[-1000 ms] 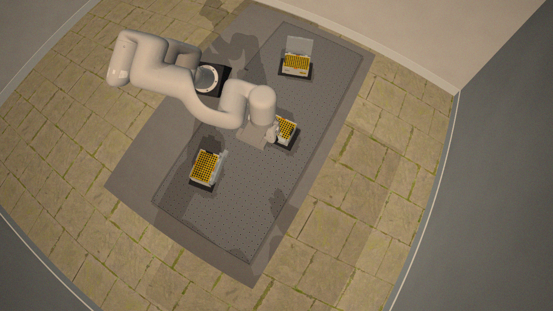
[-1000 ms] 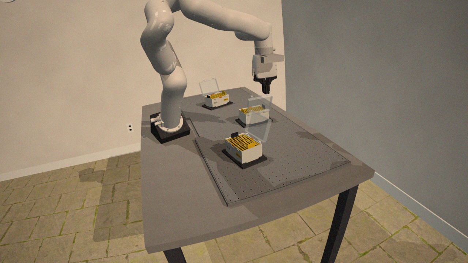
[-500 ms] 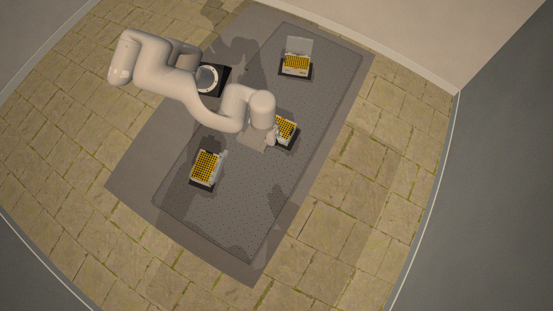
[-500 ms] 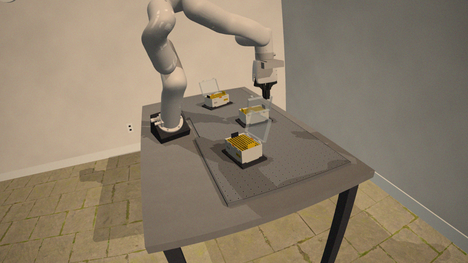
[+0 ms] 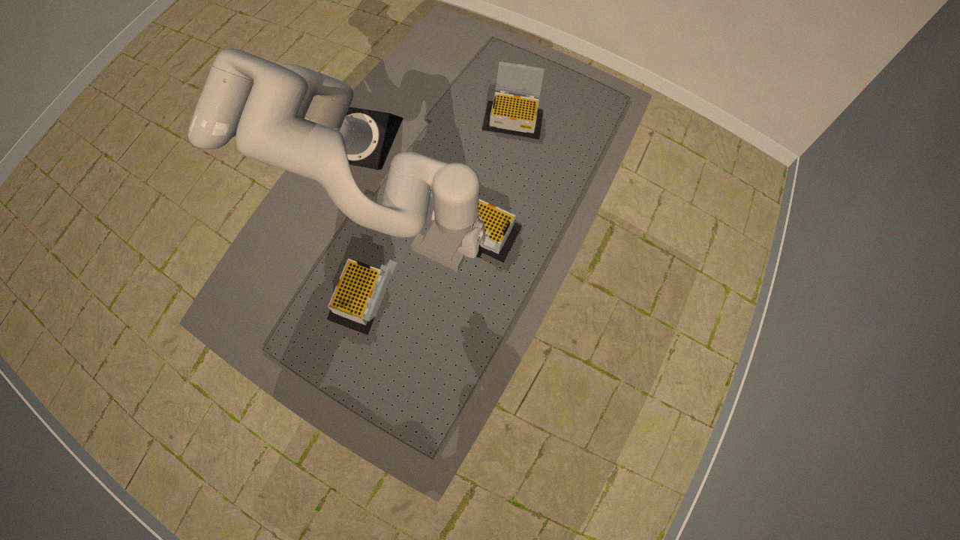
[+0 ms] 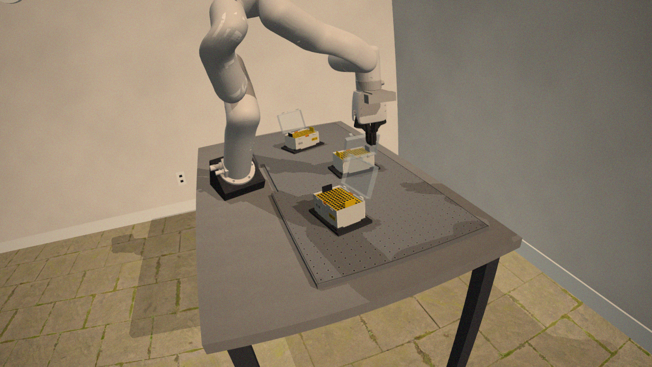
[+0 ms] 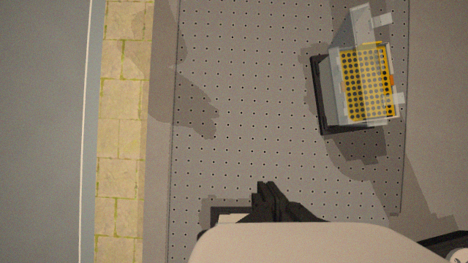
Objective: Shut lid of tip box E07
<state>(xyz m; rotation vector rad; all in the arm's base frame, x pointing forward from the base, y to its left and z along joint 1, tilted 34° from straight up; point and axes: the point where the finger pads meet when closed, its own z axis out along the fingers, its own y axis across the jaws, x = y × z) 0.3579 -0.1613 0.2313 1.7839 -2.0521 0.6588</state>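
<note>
Three white tip boxes with yellow racks sit on black holder plates on the perforated board. In the exterior view, the near box [image 6: 341, 210], the middle box [image 6: 353, 160] and the far box [image 6: 300, 136] all have their clear lids raised. The stickers are too small to read. My gripper [image 6: 371, 139] is shut and empty. It points down at the upper edge of the middle box's lid [image 6: 360, 148], and I cannot tell whether it touches. From above, my wrist hides part of the middle box [image 5: 495, 223]. In the wrist view, the fingers [image 7: 268, 193] hang over that box's edge [image 7: 228, 218].
The arm's base [image 5: 362, 134] stands at the board's side. The wrist view shows another box [image 7: 365, 85] with its lid open, and the table's edge with the floor [image 7: 121, 120] beyond it. The other two boxes also show from above [image 5: 355, 289] [image 5: 514, 110].
</note>
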